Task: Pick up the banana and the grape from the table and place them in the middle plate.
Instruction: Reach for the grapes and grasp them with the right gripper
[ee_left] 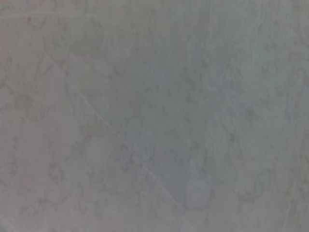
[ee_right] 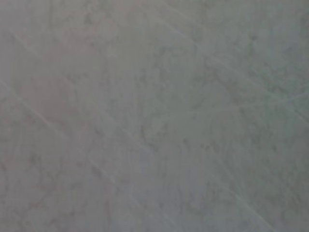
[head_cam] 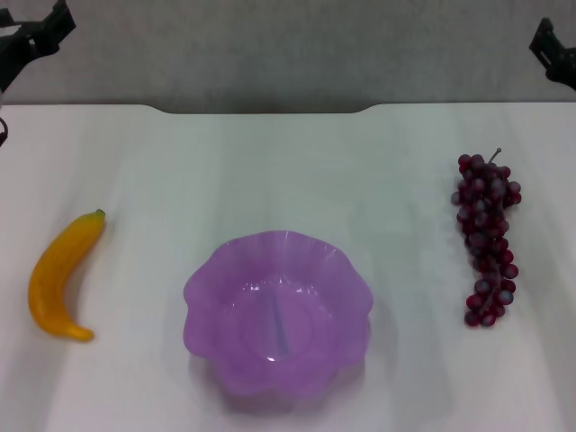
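Note:
The yellow-orange banana (head_cam: 61, 275) lies on the white table (head_cam: 288, 171) at the left, its dark stem tip pointing away from me. A long bunch of dark red-purple grapes (head_cam: 487, 238) lies at the right, stem toward the far edge. Between them, near the front, stands the translucent purple middle plate (head_cam: 278, 311) with a wavy rim and nothing in it. My left gripper (head_cam: 34, 38) is parked at the far left corner, high above the table. My right gripper (head_cam: 556, 49) is parked at the far right corner. Both wrist views show only a bare grey surface.
The table's far edge has a shallow notch (head_cam: 261, 110) in the middle, with a grey wall behind it.

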Tool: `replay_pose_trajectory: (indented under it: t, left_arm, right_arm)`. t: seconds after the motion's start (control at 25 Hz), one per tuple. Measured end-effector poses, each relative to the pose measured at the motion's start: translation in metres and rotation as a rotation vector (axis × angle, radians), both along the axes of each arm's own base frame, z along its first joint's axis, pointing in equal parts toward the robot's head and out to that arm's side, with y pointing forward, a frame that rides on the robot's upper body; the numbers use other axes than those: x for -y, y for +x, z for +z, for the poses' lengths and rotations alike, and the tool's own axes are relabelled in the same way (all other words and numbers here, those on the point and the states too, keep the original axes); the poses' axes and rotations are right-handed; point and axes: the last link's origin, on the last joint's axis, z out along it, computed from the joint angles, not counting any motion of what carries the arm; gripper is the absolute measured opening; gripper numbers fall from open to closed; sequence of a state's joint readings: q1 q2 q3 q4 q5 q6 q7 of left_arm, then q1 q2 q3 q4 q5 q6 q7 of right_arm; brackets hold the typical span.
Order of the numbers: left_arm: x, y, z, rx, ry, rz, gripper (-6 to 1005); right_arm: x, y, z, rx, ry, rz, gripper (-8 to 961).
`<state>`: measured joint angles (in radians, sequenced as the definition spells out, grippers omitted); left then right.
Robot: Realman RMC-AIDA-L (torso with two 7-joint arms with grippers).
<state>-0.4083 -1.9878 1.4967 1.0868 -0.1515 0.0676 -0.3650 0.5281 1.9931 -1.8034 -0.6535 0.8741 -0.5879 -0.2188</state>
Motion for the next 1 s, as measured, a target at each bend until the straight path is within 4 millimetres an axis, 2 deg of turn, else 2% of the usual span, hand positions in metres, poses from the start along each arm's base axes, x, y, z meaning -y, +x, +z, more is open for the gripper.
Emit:
replay_pose_trajectory:
  t: [0.32, 0.64, 1.0]
  left_arm:
    - [0.008, 0.005, 0.005, -0.031, 0.014, -0.022, 804]
    - [0.006, 0.014, 0.005, -0.061, -0.006, -0.013, 805]
    - [0.008, 0.029, 0.003, -0.095, -0.016, -0.030, 805]
  right_arm:
    - [-0.003, -0.011, -0.005, 0.046, -0.054, 0.027, 883]
    - [-0.002, -0.014, 0.010, 0.085, -0.022, 0.011, 882]
    - [-0.002, -0.018, 0.011, 0.072, -0.045, 0.011, 882]
